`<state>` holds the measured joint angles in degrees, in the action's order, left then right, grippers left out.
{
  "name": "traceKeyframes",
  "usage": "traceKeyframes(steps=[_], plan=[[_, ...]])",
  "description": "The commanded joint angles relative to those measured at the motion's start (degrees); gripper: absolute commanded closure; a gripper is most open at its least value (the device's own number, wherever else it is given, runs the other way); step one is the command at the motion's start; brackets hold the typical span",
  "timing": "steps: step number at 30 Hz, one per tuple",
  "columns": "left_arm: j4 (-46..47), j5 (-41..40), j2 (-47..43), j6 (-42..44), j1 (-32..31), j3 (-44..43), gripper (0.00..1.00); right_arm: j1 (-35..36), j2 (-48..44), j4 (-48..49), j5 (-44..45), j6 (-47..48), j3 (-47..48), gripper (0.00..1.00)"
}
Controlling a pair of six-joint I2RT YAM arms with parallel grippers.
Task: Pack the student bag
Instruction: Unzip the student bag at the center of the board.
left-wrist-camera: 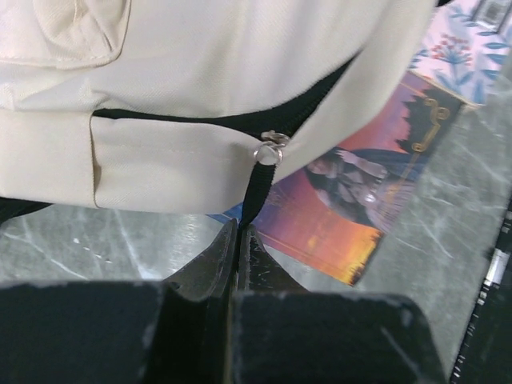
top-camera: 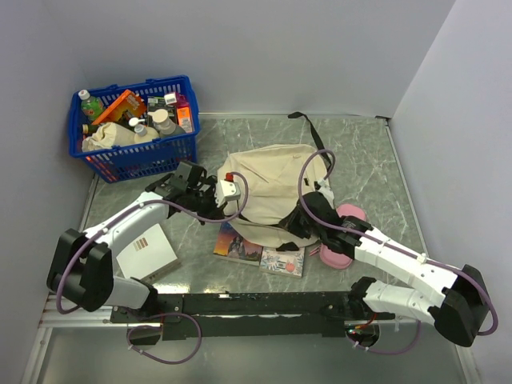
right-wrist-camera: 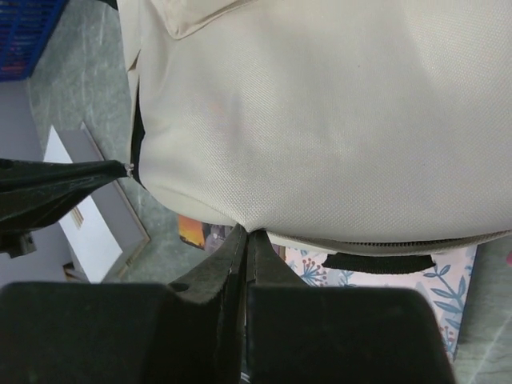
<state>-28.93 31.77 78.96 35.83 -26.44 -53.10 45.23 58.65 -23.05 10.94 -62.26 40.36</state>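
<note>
Bag (top-camera: 272, 192): middle of the overhead frame, lying on the counter (top-camera: 364, 164); soft cream woven cloth, rounded and slack, with a black strap trailing toward the upper edge and a black zip line along its side in the left wrist view.
Zip pull (left-wrist-camera: 254, 188): black webbing tab hung from a small silver ring, running straight down between the left fingers.
Left fingers (left-wrist-camera: 232, 246): black, scuffed, pressed together on the zip pull at the bag's left side.
Right fingers (right-wrist-camera: 240, 244): black, closed tight, pinching the bag's lower hem at lower centre of the right wrist view.
Books: two thin ones flat on the counter just below the bag, their upper edges under it. The left one (top-camera: 238, 242) is glossy with orange and purple sunset art and a dark figure. The right one (top-camera: 284, 261) is pale with blue leaves and pink flowers. Titles too small to read.
Pouch (top-camera: 353, 214): pink, puffy, right of the bag, half hidden behind the right arm.
Basket (top-camera: 152, 164): blue plastic lattice, upper left, apart from the bag; filled with bottles, an orange packet and small cartons; labels too small to read.
Box (top-camera: 148, 252): white, flat, lower left beside the left arm; printed lines unreadable.
Counter: grey-green marbled surface, matte.
In the way: right arm and a looping purple cable (top-camera: 300, 184) across the bag's right edge.
</note>
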Motion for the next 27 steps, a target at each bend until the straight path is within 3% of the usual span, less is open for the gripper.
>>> traceKeyframes(steps=[1,2,3,6,15,27], plan=[[-9.56,-2.51,-3.37,0.82,2.97,-1.56,0.99,-0.76,1.37,-2.39,6.56,7.84,1.65,0.92],[-9.83,-1.98,-3.37,0.21,1.93,-2.09,0.99,-0.33,1.9,-0.18,3.59,9.6,1.83,0.83],[-9.83,-0.93,-3.11,-1.1,1.39,-3.14,0.99,0.2,2.25,1.93,2.43,13.27,1.57,0.62],[-7.99,-0.66,-2.23,-2.87,-0.8,-4.11,0.99,2.49,1.64,11.69,-2.14,23.45,-0.53,0.47],[-6.05,-1.01,-0.65,-4.1,-1.6,-4.12,0.99,3.55,0.49,20.85,-18.23,47.46,-4.85,0.4],[-4.82,-0.75,-0.65,-5.69,-1.6,-5.26,0.99,5.56,12.44,14.18,-19.12,66.21,6.13,0.3]])
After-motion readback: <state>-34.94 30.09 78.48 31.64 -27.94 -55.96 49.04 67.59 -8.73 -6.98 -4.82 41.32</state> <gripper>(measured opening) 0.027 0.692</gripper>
